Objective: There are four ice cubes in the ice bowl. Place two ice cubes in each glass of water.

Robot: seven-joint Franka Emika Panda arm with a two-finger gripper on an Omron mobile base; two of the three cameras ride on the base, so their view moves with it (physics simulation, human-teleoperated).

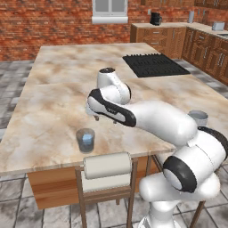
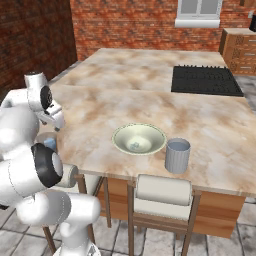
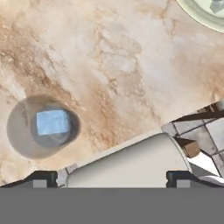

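Left base view, left to right: marble island counter [image 1: 58, 107]; near-edge glass of water [image 1: 85, 140], upright, axis vertical, mouth up, with a pale blue ice cube [image 1: 87, 140] inside; padded stool [image 1: 107, 171] tucked just below that edge; white arm folded over the counter, hand above and slightly behind this glass; second glass of water [image 1: 198, 117] partly hidden behind the arm's elbow; black cooktop [image 1: 153, 64] set into the far right of the counter.

Right base view, left to right: arm and hand at the counter's left edge, first glass [image 2: 48, 142] peeking out beneath; ice bowl [image 2: 138, 138] near the front edge, rim up, something small and pale blue at its centre, count of cubes not readable; second glass [image 2: 177, 154] just beside the bowl on its right, upright.

Hand view, left to right: glass seen from above, off to the lower left rather than centred; one cube [image 3: 52, 122] inside, roughly square face up, no distinct long axis; gripper [image 3: 111, 177] fingertips spread wide at the bottom corners, released, nothing between them; bowl rim [image 3: 197, 15] at the upper right corner.

Likely reading: cube delivered, hand clear of the glass. Bowl between the two glasses keeps each carry short.
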